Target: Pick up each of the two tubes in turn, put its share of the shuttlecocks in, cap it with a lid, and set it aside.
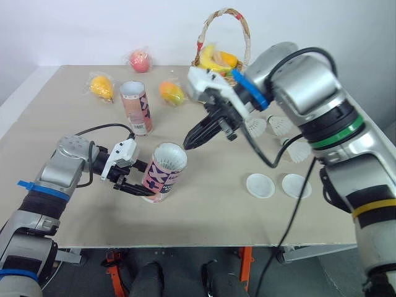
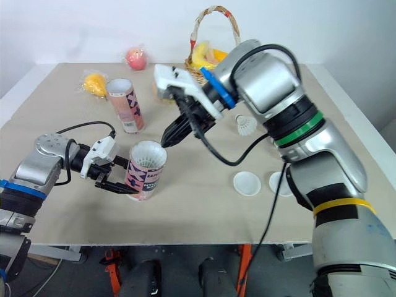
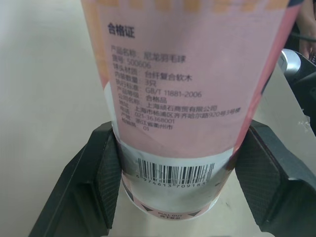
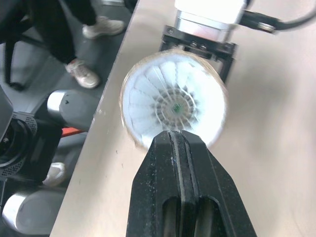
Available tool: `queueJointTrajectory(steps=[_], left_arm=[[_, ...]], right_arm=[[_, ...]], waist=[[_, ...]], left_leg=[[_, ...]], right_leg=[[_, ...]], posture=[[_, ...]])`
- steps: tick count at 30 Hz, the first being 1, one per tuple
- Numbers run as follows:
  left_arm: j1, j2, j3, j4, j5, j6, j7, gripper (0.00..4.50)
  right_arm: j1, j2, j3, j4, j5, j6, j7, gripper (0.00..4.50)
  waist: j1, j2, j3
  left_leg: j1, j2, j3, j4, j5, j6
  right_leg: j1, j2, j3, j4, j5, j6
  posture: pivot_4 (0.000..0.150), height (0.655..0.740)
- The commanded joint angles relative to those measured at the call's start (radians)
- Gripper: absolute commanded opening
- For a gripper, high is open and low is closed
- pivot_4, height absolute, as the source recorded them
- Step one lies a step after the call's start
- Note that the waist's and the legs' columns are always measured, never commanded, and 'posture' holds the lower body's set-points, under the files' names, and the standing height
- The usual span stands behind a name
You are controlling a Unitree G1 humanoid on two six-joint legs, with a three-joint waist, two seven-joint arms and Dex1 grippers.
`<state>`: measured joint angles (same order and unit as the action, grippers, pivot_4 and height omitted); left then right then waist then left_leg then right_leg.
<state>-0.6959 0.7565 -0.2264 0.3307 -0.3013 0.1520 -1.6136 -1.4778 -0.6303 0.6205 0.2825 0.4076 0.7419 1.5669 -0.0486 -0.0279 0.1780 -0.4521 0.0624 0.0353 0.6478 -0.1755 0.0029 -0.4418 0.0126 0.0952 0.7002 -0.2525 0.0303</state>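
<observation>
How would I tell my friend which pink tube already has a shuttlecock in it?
Start at the big beige table and look toward its front edge on the robot's left. There the left gripper clamps a pink cardboard tube. Unlike the other pink tube standing upright farther back, this one leans and shows white feathers inside.

Bright, even light leaves a soft shadow beneath the held tube (image 1: 162,178).

The tube (image 3: 182,74) clamped in the left gripper (image 3: 180,182) was cut off by the frame edge at its far end. Beyond the right gripper (image 1: 187,144), the arm hid part of the basket (image 1: 246,37).
</observation>
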Motion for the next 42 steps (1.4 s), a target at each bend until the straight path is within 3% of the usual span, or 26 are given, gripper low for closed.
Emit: queueJointTrajectory(steps=[1, 4, 10, 13, 15, 18, 23, 31, 42], left_arm=[[0.003, -0.019, 0.046, -0.026, -0.022, -0.005, 0.021, 3.08], [0.030, -0.053, 0.081, -0.065, -0.071, 0.019, 0.051, 3.08], [0.124, -0.208, 0.157, -0.213, -0.219, 0.123, 0.184, 3.08], [0.160, -0.270, 0.146, -0.224, -0.220, 0.120, 0.230, 3.08], [0.176, -0.297, 0.127, -0.203, -0.189, 0.086, 0.246, 3.08], [0.188, -0.312, 0.093, -0.157, -0.129, 0.016, 0.249, 3.08], [0.161, -0.336, 0.057, -0.008, -0.024, -0.141, 0.262, 3.08], [0.151, -0.385, 0.054, 0.124, 0.029, -0.303, 0.270, 3.08], [0.174, -0.409, 0.068, 0.089, -0.069, -0.117, 0.231, 3.08]], right_arm=[[0.013, -0.068, -0.150, 0.004, 0.007, -0.071, 0.024, 0.05], [0.116, -0.119, -0.250, -0.034, -0.013, -0.150, -0.036, 0.05], [0.413, -0.279, -0.308, -0.128, -0.105, -0.166, -0.116, 0.05], [0.515, -0.327, -0.279, -0.147, -0.167, -0.184, -0.112, 0.88], [0.553, -0.334, -0.257, -0.140, -0.217, -0.204, -0.123, 1.93], [0.549, -0.306, -0.237, -0.084, -0.272, -0.195, -0.146, 2.92], [0.547, -0.274, -0.202, -0.026, -0.340, -0.231, -0.138, 2.92], [0.583, -0.275, -0.154, 0.009, -0.472, -0.343, -0.152, 2.92], [0.555, -0.208, -0.152, 0.137, -0.555, -0.412, -0.141, 2.92]], waist=[[0.001, 0.000, 0.000], [0.003, 0.000, 0.000], [0.008, 0.001, 0.001], [0.001, 0.002, 0.001], [0.000, 0.002, 0.001], [-0.001, 0.003, 0.001], [0.000, 0.002, 0.001], [0.003, 0.003, 0.001], [0.002, 0.002, 0.000]], left_leg=[[0.000, 0.000, 0.000, 0.000, 0.000, 0.000], [0.000, 0.000, -0.001, 0.000, 0.000, 0.000], [-0.002, -0.004, -0.001, 0.002, 0.000, 0.000], [-0.003, -0.004, 0.000, 0.003, -0.001, 0.000], [-0.001, -0.002, -0.001, 0.003, -0.001, 0.000], [0.003, -0.002, 0.000, 0.003, 0.000, 0.000], [0.006, -0.002, 0.001, 0.004, 0.001, 0.000], [0.006, -0.004, 0.004, 0.005, 0.001, 0.000], [0.007, -0.004, 0.005, 0.006, 0.001, 0.000]], right_leg=[[0.000, 0.000, 0.000, 0.000, 0.000, 0.000], [0.000, 0.000, -0.001, 0.000, 0.000, 0.000], [0.002, -0.003, 0.001, -0.001, 0.000, 0.003], [0.001, -0.002, 0.003, -0.001, 0.001, 0.004], [0.001, 0.000, 0.003, -0.001, 0.001, 0.005], [0.003, 0.001, 0.003, -0.001, 0.001, 0.006], [0.005, 0.001, 0.005, -0.001, 0.003, 0.008], [0.005, -0.001, 0.010, -0.002, 0.005, 0.012], [0.006, -0.001, 0.011, -0.002, 0.005, 0.012]], posture=[[0.150, 0.7371], [0.150, 0.7371], [0.150, 0.7371], [0.150, 0.7371], [0.150, 0.7371], [0.150, 0.7371], [0.150, 0.7371], [0.150, 0.7371], [0.150, 0.7371]])
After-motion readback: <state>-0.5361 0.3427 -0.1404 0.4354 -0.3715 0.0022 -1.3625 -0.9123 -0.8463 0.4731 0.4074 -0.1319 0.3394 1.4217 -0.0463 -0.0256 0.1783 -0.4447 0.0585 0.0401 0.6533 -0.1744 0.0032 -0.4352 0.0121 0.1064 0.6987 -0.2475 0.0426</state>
